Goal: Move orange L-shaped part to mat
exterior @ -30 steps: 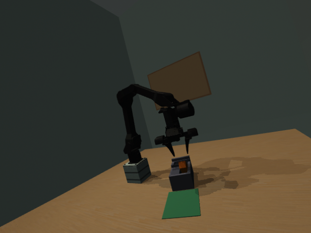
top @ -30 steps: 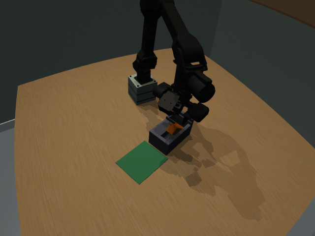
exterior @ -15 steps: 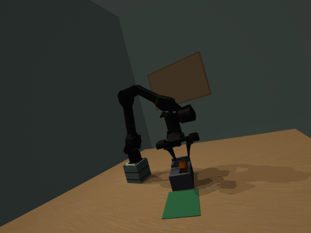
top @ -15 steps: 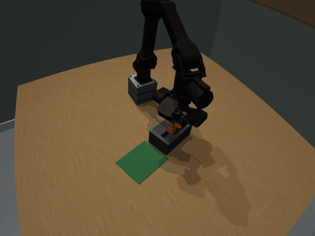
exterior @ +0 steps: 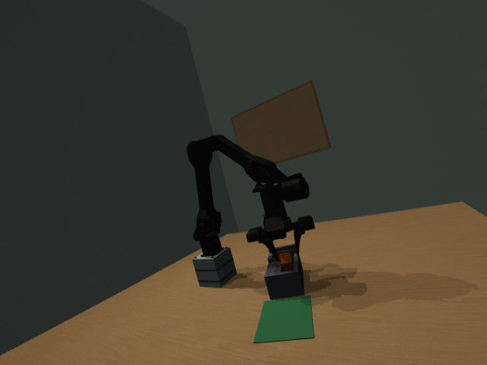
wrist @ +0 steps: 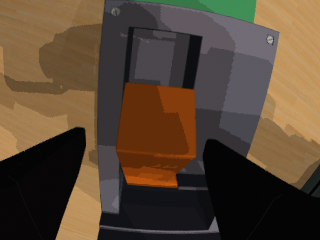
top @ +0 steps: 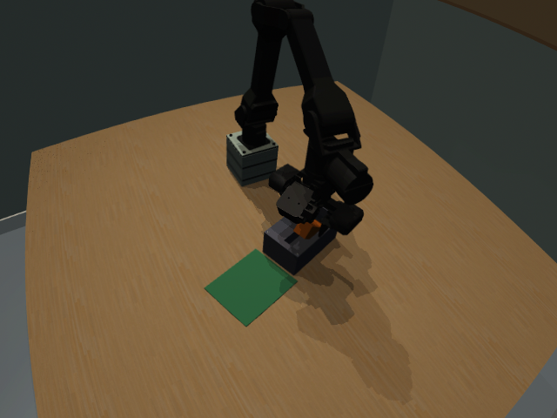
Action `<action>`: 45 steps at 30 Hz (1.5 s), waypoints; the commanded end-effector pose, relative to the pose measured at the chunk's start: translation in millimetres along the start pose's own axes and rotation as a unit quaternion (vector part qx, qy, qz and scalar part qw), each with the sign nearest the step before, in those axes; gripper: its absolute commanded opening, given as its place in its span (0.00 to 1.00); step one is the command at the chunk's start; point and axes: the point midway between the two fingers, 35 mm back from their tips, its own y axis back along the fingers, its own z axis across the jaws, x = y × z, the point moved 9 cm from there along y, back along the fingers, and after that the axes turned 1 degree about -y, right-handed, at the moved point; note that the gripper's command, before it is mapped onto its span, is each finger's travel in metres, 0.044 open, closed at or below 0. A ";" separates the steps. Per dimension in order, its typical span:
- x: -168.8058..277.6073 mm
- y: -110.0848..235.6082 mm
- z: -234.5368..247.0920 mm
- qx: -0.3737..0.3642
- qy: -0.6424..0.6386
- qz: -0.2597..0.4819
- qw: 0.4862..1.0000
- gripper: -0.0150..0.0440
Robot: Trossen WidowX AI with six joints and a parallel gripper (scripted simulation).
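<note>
The orange part [top: 305, 230] [exterior: 286, 260] [wrist: 157, 117] is tilted in the grey tray [top: 278, 252] [exterior: 284, 286] [wrist: 240, 90]. Its end toward the mat stands raised, and the pocket under and beyond that end is uncovered. Its other end lies low in the pocket, mostly hidden in the wrist view. My gripper [exterior: 287, 257] [wrist: 145, 142] is open and low over the tray, with one finger on each side of the part and a gap on both sides in the wrist view. The green mat [top: 247, 287] [exterior: 284, 320] [wrist: 225, 7] lies flat and bare beside the tray.
The arm's block-shaped base [top: 251, 166] [exterior: 214, 273] stands behind the tray. The tray has a raised wall at its end away from the mat. A brown board [exterior: 281, 122] hangs on the back wall. The arm's shadows fall across the table.
</note>
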 end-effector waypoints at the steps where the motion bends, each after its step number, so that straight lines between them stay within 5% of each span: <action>1: 1.3 -9.6 -2.7 0.004 -0.001 0.004 1.000 0.73; 8: 1.4 -13.5 -3.0 0.004 -0.001 0.004 1.000 0.73; 13: 0.5 -10.0 -1.1 0.002 0.000 0.001 1.000 0.51; 23: 0.5 -10.0 -1.1 0.002 0.000 0.001 1.000 0.39; 26: 0.5 -10.0 -1.1 0.002 0.000 0.001 1.000 0.26; 45: 0.9 8.9 -2.0 0.004 -0.001 0.003 1.000 0.25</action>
